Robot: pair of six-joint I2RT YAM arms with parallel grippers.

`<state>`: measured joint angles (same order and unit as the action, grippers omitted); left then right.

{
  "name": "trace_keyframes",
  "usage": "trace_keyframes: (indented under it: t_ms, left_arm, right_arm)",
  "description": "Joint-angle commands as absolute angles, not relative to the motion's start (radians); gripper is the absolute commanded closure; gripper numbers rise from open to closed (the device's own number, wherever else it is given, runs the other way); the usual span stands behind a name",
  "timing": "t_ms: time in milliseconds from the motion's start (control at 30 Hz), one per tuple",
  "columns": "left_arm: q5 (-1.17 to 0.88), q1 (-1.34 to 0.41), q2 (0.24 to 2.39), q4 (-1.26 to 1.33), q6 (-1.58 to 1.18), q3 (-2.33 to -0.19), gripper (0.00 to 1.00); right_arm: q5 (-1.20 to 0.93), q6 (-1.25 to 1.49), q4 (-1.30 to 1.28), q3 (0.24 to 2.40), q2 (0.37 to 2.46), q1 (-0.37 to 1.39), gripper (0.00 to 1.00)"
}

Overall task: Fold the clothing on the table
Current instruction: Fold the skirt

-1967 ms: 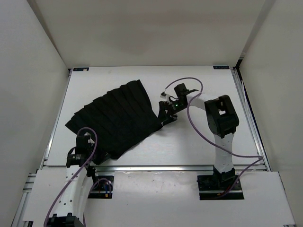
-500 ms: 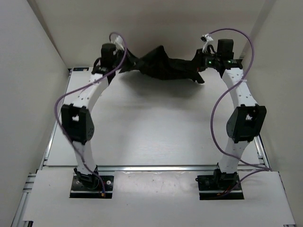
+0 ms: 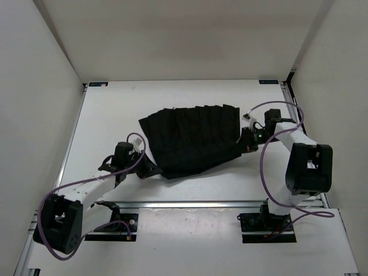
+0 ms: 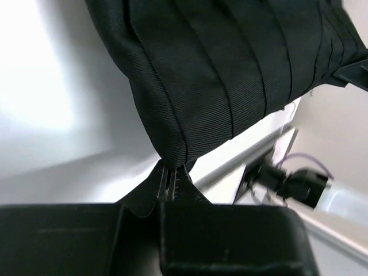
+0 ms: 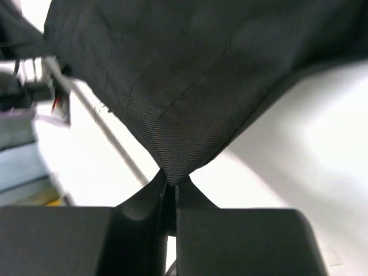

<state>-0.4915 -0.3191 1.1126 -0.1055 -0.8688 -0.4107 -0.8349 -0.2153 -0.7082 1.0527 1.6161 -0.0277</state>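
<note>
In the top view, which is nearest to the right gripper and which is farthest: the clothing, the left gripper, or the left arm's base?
1. The clothing: its right corner is pinched in the right gripper.
2. The left gripper: across the garment, at its near-left corner.
3. The left arm's base: bottom left of the view.

The white table [image 3: 115, 115] carries the black pleated clothing [image 3: 192, 138] spread near its middle, its near edge held up by the two grippers.

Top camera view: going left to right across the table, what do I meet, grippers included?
Left gripper, shut on the garment's near-left corner → black clothing → right gripper, shut on its right corner.
</note>
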Motion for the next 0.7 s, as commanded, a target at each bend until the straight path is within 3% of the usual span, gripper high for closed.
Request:
trace_keyframes:
  t_ms: [0,167,400,533,667]
  left_arm:
    - [-0.476,-0.301,0.990,-0.175,-0.884,-0.347,1.00]
    - [-0.526,-0.184,0.878,-0.238,-0.902,-0.333,1.00]
    - [-0.545,-0.169,0.813,-0.213,-1.035,-0.308,1.00]
    - [-0.567,-0.146,0.787,-0.155,-1.173,-0.337,1.00]
    - [-0.543,-0.129,0.966,0.125,-1.311,-0.495,0.98]
  right_arm:
    - [-0.769,-0.342,-0.802,0.997,1.565,-0.064,1.00]
    - [-0.732,-0.357,-0.854,0.946,1.525,-0.100,1.00]
    - [-0.749,-0.388,-0.923,0.948,1.477,-0.118,1.00]
    - [-0.855,-0.408,-0.963,1.098,1.494,-0.150,1.00]
    - [-0.910,-0.269,-0.798,1.375,1.543,-0.118,1.00]
